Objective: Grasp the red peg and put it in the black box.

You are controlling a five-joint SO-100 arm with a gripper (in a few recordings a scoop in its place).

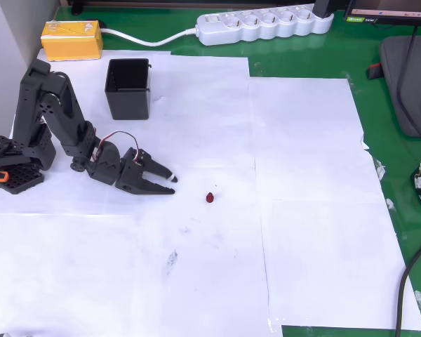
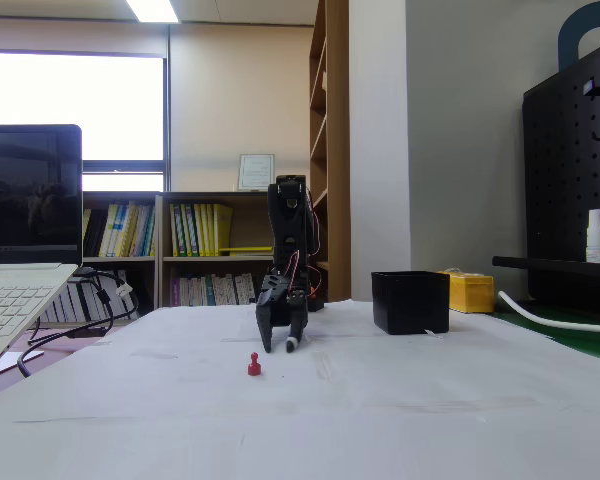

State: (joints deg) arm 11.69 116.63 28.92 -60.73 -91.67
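Lying apart from end effector (image 1: 170,184), red peg (image 1: 210,198)

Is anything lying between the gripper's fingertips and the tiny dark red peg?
No. In the overhead view, only bare white paper separates the black gripper from the tiny dark red peg.

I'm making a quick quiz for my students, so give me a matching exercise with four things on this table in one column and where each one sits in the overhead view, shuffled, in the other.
Things:
1. red peg
2. black box
3. yellow block
4. power strip

Places in the overhead view:
A. top left corner, partly on the paper's edge
B. on the white paper, just right of the gripper tips
C. along the top edge, on the green mat
D. on the paper, above the arm, open top up

Pairs: 1-B, 2-D, 3-A, 4-C
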